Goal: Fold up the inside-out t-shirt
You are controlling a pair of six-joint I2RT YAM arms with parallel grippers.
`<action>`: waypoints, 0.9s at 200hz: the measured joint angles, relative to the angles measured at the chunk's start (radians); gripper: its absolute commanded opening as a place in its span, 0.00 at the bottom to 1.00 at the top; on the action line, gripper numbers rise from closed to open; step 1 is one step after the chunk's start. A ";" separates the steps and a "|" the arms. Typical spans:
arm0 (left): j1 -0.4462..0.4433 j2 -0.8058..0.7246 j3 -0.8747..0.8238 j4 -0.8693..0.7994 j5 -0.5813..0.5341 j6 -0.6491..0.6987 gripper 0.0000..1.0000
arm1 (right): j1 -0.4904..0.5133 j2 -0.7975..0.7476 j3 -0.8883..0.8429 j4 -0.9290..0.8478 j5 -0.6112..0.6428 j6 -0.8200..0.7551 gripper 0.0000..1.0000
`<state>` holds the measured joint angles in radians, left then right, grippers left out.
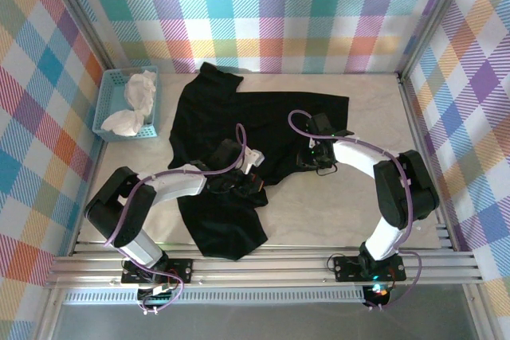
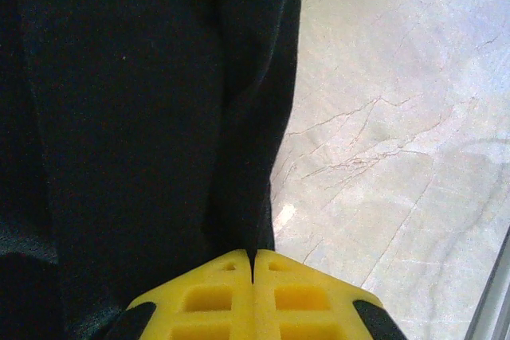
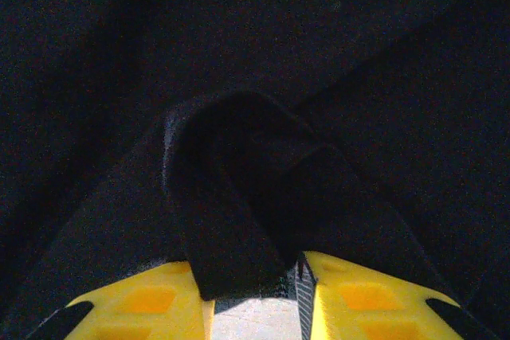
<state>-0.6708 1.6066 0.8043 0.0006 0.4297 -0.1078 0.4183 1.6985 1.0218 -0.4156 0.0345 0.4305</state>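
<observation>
The left gripper [image 2: 253, 254] has its yellow fingers [image 2: 209, 296] pressed together, clamped on a thin edge of the t-shirt [image 1: 215, 117]; ahead of it and to its left the black fabric runs away in long, soft vertical folds that draw in toward the fingertips; to its right lies bare, pale, veined bench [image 2: 398, 117].

The right gripper [image 3: 253, 264] has its fingers [image 3: 143, 300] standing apart with a thick rolled fold of the same black cloth between them; the fold touches the left finger, while a sliver of light bench shows in the gap below it; whether the fold is truly pinched I cannot tell; beyond this gripper the cloth spreads dark and matte, creased in broad diagonal ridges.

From the overhead camera the t-shirt lies on the bench under and between both grippers, plain black all over; behind the right gripper it spreads wide and fairly flat; one sleeve juts out beyond the left gripper, toward the back wall; nearer than the left gripper, beneath that arm, the cloth narrows into a crumpled band reaching close to the bench's front edge.

Well to the left of the left gripper sits a light-blue basket [image 1: 102, 109] with a white cloth [image 1: 135, 101] bunched inside, apart from the t-shirt.
</observation>
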 measured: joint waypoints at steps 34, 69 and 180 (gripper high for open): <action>0.000 0.005 0.001 -0.001 0.000 0.000 0.00 | 0.002 0.016 0.017 -0.020 0.034 -0.020 0.13; 0.001 0.005 0.001 -0.001 0.000 0.003 0.00 | 0.002 0.015 0.063 -0.057 0.061 -0.072 0.03; 0.206 -0.162 -0.077 0.011 -0.057 -0.193 0.00 | -0.023 -0.166 0.145 -0.306 -0.575 -0.397 0.00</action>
<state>-0.4648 1.4445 0.7277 0.0113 0.3725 -0.3012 0.3950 1.5330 1.1671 -0.7212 -0.5407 0.0338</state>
